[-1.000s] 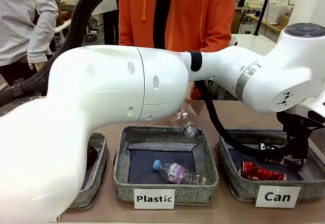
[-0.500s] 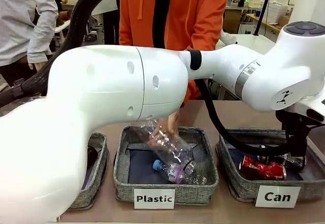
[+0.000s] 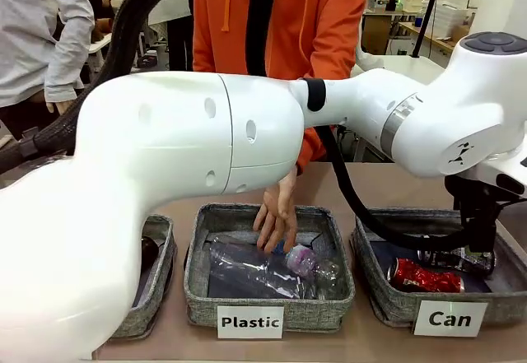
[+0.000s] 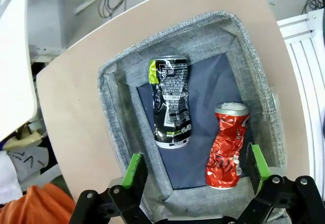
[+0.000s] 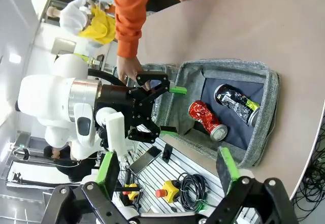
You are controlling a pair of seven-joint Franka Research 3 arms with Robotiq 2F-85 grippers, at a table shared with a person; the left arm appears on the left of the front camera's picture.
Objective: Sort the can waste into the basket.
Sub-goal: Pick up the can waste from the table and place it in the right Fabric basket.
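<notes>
The grey "Can" basket [image 3: 387, 297] sits at the front right of the table. In it lie the crushed red can [image 3: 424, 277] and the black can [image 4: 170, 102], side by side on the dark lining, with the red can [image 4: 226, 145] closer to my left gripper. My left gripper [image 4: 195, 165] hangs open just above the basket [image 4: 109, 97], holding nothing; in the front view the left gripper [image 3: 476, 256] is over the basket's right half. My right gripper [image 5: 166, 165] is open and empty, high up, looking down at the basket [image 5: 271, 117], both cans and the left gripper [image 5: 163, 109].
The "Plastic" basket [image 3: 193, 272] in the middle holds clear bottles [image 3: 263, 268], with a person's hand [image 3: 276, 215] spread just above them. A third basket [image 3: 160, 256] at the left holds a brown bottle. My left arm spans most of the front view.
The person's hand came down into the Plastic basket and a second clear bottle now lies there. My left gripper stayed over the Can basket.
</notes>
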